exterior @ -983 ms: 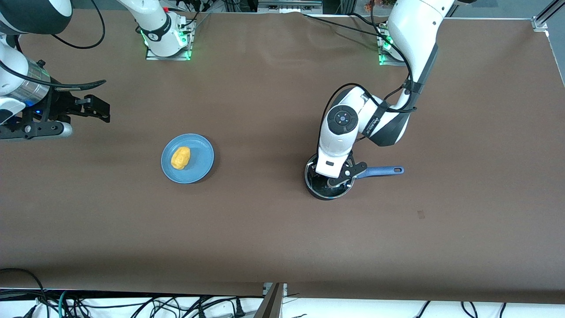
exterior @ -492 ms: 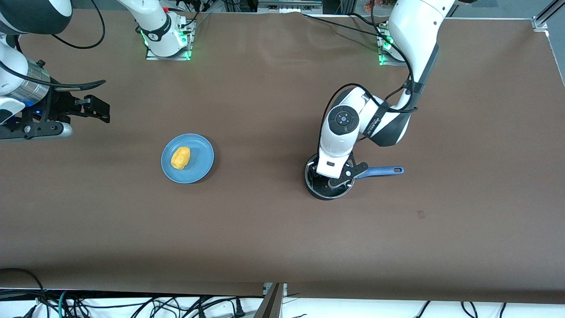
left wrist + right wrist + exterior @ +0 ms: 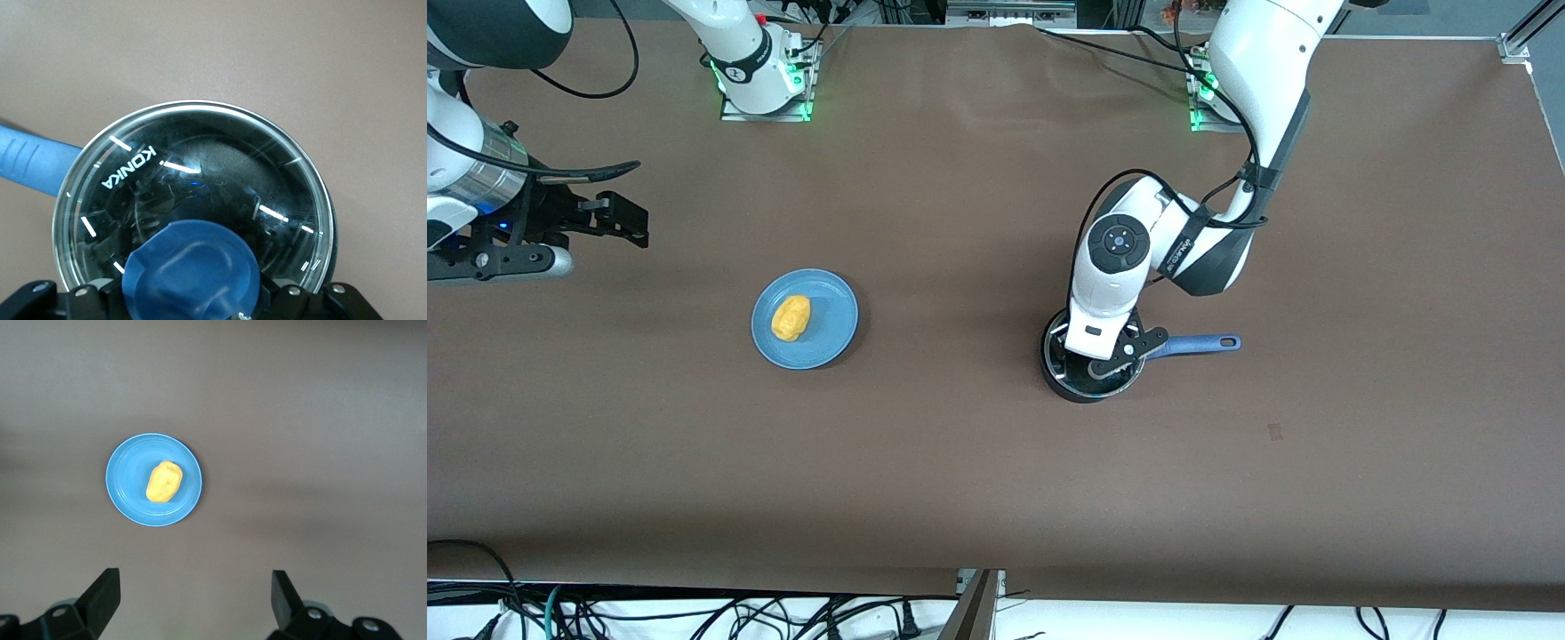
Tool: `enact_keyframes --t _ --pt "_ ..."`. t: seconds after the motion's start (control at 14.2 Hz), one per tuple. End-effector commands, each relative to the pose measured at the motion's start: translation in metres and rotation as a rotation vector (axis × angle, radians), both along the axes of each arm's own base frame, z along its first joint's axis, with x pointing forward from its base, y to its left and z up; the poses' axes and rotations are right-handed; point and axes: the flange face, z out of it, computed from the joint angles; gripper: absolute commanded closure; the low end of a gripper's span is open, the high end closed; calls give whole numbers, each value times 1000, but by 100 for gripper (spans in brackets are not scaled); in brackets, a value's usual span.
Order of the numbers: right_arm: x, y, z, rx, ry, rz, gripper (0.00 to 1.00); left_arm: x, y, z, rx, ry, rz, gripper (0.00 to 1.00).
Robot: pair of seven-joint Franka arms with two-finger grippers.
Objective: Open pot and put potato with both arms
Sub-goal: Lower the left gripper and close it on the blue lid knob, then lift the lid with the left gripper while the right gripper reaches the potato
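The black pot (image 3: 1089,384) with its long blue handle (image 3: 1200,343) stands toward the left arm's end of the table. Its glass lid (image 3: 200,160) sits on it. My left gripper (image 3: 1092,360) is straight down over the pot, closing on the lid's blue knob (image 3: 190,267), which is between its jaws. The yellow-orange potato (image 3: 791,318) lies on a blue plate (image 3: 836,311); the right wrist view shows the potato (image 3: 164,481) too. My right gripper (image 3: 627,218) is open and empty, held above the table toward the right arm's end, away from the plate.
Brown table top (image 3: 960,462) all round. The two arm bases stand with green lights at the table's edge farthest from the front camera. Cables hang off the edge nearest to that camera. A small dark mark (image 3: 1276,432) lies nearer to the front camera than the pot's handle.
The left wrist has shifted very slightly over the pot. The lid stays on the pot. The right arm, the plate and the potato have not moved.
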Motion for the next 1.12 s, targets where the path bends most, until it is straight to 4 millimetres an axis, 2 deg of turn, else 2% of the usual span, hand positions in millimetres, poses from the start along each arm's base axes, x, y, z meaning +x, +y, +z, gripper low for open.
enact_keyframes --t 0.0,0.35,0.56,0.7,0.77,1.05 --pt "2 2 3 13 -7 6 0 1 2 6 -4 -10 -11 65" --pt "7 3 -3 15 -7 8 0 6 8 15 -12 -10 -22 67" --pt "8 5 -6 14 -4 13 0 10 14 31 -27 -8 -8 67" --pt "9 10 -8 8 -9 23 0 16 25 46 -40 -8 -7 67" --pt "13 11 -18 8 3 24 0 18 30 55 -60 -7 -8 67" --pt "17 24 -35 1 28 45 0 24 64 95 -55 20 -71 67"
